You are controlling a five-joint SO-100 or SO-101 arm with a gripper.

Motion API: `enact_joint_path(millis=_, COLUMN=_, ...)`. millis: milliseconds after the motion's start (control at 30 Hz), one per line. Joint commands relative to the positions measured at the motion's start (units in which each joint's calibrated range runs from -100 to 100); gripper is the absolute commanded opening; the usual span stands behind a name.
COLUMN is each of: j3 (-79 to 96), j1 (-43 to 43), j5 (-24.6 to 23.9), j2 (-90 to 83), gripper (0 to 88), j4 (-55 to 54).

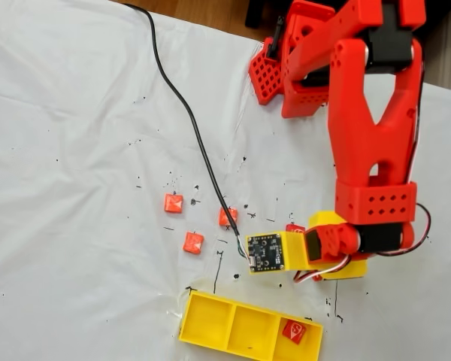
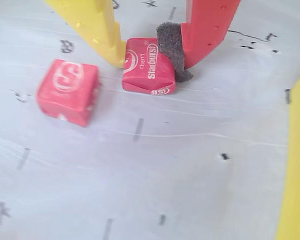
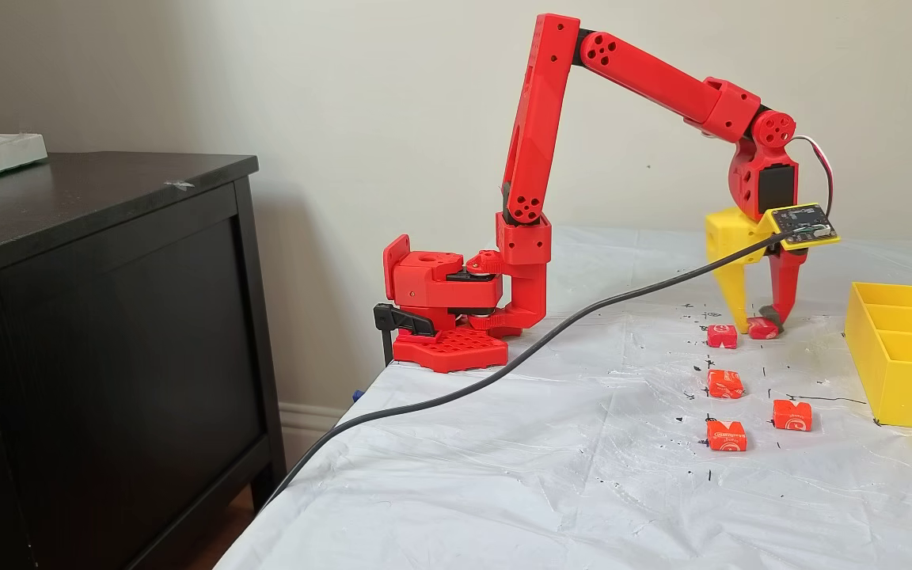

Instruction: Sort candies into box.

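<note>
The gripper (image 2: pixel 149 61) stands tip-down on the white plastic sheet (image 2: pixel 190 165), its smooth yellow finger (image 2: pixel 97 30) and its red finger (image 2: pixel 207 27) clamped on a glossy cherry-red wrapped candy (image 2: pixel 147 70). The candy is a small square block with white lettering, and it rests on the sheet. A dark grey foam pad (image 2: pixel 171 50) on the red finger presses the candy's side; the yellow fingertip touches the opposite edge.

In the wrist view, a second candy (image 2: pixel 67 91), matte pinkish-red with a white S mark, lies just left of the gripper, apart from the gripped piece. In a fixed view, three more candies (image 3: pixel 725 384) (image 3: pixel 792 415) (image 3: pixel 726 435) lie loose nearer the camera than the gripper (image 3: pixel 758 323), well apart from each other.

The box (image 3: pixel 899 380), a hard bright yellow tray with three square compartments, sits to the right of the gripper in that view; in the other fixed view one candy (image 1: pixel 294 332) lies in its rightmost compartment (image 1: pixel 301 342).

A black cable (image 3: pixel 503 368) runs from the circuit board (image 3: pixel 803 224) on the wrist across the wrinkled, ink-speckled sheet and off the table edge. A dark wooden cabinet (image 3: pixel 108 332) stands beside the table.
</note>
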Motion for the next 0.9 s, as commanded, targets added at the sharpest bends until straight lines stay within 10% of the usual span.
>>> enact_joint_path(millis=0, j3=-6.5, j1=2.2, j5=0.2, j2=-15.6, gripper=0.1, j4=5.6)
enact_joint_path(millis=867, j3=-32.7, j1=14.9, j5=3.6, j2=-1.3, gripper=0.1, j4=6.7)
